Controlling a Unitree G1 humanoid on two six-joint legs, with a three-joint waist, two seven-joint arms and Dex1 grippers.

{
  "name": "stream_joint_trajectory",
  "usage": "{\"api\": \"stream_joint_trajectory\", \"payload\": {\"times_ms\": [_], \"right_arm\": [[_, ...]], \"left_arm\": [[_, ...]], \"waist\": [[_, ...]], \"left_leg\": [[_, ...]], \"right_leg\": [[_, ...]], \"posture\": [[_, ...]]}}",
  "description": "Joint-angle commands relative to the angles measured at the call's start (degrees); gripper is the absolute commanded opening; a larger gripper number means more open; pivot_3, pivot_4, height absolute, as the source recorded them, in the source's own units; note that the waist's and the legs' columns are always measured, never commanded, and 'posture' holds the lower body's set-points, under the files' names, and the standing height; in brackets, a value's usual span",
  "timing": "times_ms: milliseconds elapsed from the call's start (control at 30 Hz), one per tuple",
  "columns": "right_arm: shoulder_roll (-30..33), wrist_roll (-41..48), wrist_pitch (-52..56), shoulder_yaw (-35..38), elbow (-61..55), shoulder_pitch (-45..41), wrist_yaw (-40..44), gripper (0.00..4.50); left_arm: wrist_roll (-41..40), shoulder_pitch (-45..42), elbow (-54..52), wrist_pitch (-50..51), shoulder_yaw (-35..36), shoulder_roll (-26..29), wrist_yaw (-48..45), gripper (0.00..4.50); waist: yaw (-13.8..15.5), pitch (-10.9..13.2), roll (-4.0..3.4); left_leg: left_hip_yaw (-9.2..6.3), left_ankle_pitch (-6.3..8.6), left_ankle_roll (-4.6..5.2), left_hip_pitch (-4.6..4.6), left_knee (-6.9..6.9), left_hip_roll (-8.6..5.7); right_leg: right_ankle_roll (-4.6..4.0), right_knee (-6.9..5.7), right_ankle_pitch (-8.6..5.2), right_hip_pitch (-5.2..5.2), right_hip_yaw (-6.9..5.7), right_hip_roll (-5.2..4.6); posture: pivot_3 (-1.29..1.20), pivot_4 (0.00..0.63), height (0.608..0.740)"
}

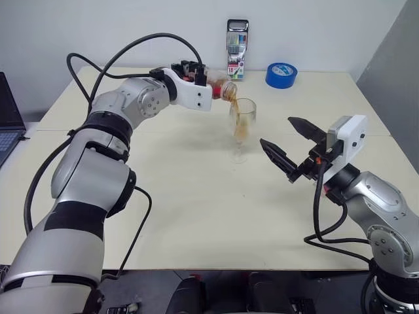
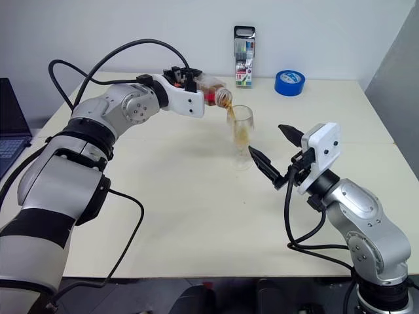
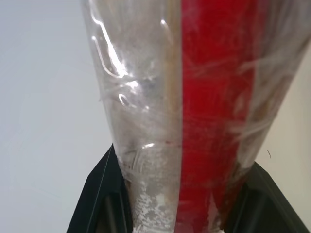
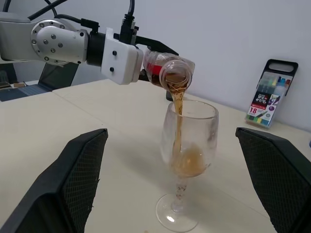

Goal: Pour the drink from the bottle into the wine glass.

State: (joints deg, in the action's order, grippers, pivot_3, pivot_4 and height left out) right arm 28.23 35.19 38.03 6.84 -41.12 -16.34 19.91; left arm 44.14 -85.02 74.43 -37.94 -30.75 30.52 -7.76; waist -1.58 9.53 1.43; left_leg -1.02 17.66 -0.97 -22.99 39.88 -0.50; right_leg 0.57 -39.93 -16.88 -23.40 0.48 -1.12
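My left gripper (image 1: 201, 77) is shut on the bottle (image 1: 221, 89), a clear plastic one with a red label (image 3: 214, 97), held tipped on its side over the wine glass (image 1: 242, 121). The bottle's mouth is open. A thin stream of tea-coloured drink (image 4: 178, 116) runs from it into the bowl. The glass stands upright on the table, and a pool of drink (image 4: 188, 162) lies in the bottom of its bowl. To the right of the glass, apart from it, my right gripper (image 1: 276, 131) hovers open with nothing between its fingers (image 4: 73, 184).
At the back of the cream table (image 1: 196, 216) stand a marker-pen case (image 1: 237, 49) and a roll of blue tape (image 1: 281, 74). A laptop (image 1: 6, 118) sits at the far left edge. A grey wall panel rises at the right.
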Motion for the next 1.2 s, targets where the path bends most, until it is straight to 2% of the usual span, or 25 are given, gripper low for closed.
{"api": "stream_joint_trajectory", "payload": {"times_ms": [33, 667, 1200], "right_arm": [[0.43, 0.63, -0.53, 0.80, -2.27, -0.31, -0.04, 4.50], [0.63, 0.40, -0.70, 1.35, -2.18, 0.22, -0.12, 4.50], [0.62, 0.23, -0.68, 1.00, -2.30, 0.89, -0.14, 4.50]], "left_arm": [[0.65, -3.26, -0.67, 0.06, -0.40, 0.16, 2.26, 1.71], [4.41, -5.57, 0.66, 1.28, -3.45, -0.17, 5.41, 1.71], [1.84, -4.95, 1.09, 1.27, -1.67, -0.96, 3.43, 1.71]], "waist": [[0.00, 0.00, 0.00], [-0.01, 0.00, 0.00], [0.00, 0.00, 0.00]], "left_leg": [[0.00, 0.00, 0.00, 0.00, 0.00, 0.00], [0.04, 0.00, -0.01, 0.01, 0.01, -0.01], [0.07, -0.01, -0.01, 0.01, 0.02, -0.01]], "right_leg": [[0.00, 0.00, 0.00, 0.00, 0.00, 0.00], [0.00, -0.03, 0.00, -0.02, 0.05, 0.00], [0.00, -0.05, 0.00, -0.03, 0.07, 0.00]], "posture": [[0.00, 0.150, 0.740], [0.00, 0.150, 0.740], [0.00, 0.150, 0.740]]}}
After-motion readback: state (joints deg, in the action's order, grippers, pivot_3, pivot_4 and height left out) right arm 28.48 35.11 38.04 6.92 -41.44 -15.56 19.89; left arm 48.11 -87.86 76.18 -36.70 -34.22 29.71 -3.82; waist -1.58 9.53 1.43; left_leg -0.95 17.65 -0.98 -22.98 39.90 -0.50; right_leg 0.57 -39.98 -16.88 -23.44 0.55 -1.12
